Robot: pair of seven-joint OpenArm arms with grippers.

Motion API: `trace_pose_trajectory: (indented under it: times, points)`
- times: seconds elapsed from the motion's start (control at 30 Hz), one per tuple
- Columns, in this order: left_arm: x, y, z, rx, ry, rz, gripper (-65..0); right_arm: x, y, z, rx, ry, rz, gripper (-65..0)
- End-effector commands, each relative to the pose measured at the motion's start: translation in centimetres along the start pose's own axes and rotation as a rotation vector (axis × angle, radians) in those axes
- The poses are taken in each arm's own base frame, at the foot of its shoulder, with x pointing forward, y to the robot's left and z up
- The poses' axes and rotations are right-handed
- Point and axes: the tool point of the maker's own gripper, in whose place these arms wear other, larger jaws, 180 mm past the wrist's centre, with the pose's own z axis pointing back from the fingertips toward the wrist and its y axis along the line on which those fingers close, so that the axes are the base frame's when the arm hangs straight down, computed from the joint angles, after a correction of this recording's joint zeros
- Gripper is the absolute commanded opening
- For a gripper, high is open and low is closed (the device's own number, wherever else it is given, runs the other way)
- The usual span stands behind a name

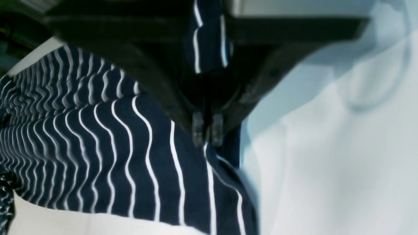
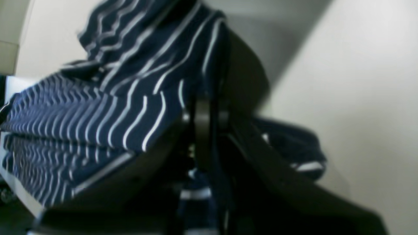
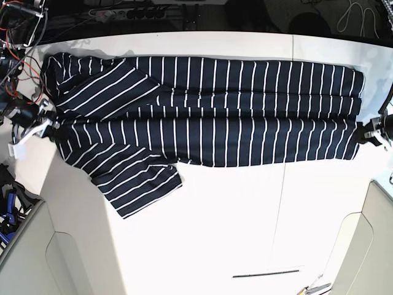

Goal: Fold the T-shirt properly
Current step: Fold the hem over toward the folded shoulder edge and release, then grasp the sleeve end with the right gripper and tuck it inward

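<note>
In my left wrist view the black left gripper (image 1: 207,132) is covering part of the dark navy, white-striped soft fabric T-shirt (image 1: 98,153), and the shirt is running off the left and bottom edges. The right wrist view is blurring badly: the black right gripper (image 2: 204,130) is smearing into the cloth (image 2: 107,107), so I am not making out its fingertips. From the base camera both grippers are sitting at the frame's sides, the left one (image 3: 373,134) partly cut off, the right one (image 3: 46,118) too small for me to read its jaws.
</note>
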Motion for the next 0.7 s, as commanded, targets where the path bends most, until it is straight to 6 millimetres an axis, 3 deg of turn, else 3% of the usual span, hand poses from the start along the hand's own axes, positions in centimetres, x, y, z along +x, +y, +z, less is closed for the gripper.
trace_pose_trajectory:
  times: [0.0, 0.17, 0.2, 0.27, 0.33, 0.43, 0.57, 0.67]
  points:
    - [1.9, 0.3, 1.4, 0.010, -0.047, -0.028, -65.0, 1.8, -0.4, 0.9, -0.012, -0.055, 0.023, -65.0]
    - [0.2, 1.1, 1.0, 0.039, -0.026, -0.028, -65.0, -0.5, -2.2, 0.9, -0.103, -0.016, 0.047, -65.0]
    - [0.3, 1.2, 0.9, 0.044, -0.039, -0.031, -65.0, -0.5, -2.6, 1.0, -0.120, -0.022, 0.058, -60.3]
    - [0.7, 1.2, 0.8, 0.048, -0.064, -0.035, -65.0, 0.1, -2.9, 1.3, -0.136, -0.049, 0.062, -44.4]
    - [0.8, 1.2, 0.8, 0.046, -0.067, -0.034, -65.0, 1.3, -3.1, 1.7, -0.140, -0.097, 0.057, -35.6]
    - [0.7, 1.2, 0.8, 0.047, -0.065, -0.035, -65.0, 3.4, -3.7, 2.7, -0.157, -0.171, 0.040, -35.1]
    - [0.7, 1.2, 0.8, 0.047, -0.066, -0.034, -65.0, 7.8, -4.1, 4.2, -0.170, -0.323, 0.032, -35.1]
    - [0.7, 1.2, 0.8, 0.046, -0.067, -0.034, -65.0, 10.3, -3.8, 4.3, -0.180, -0.373, 0.060, -35.0]
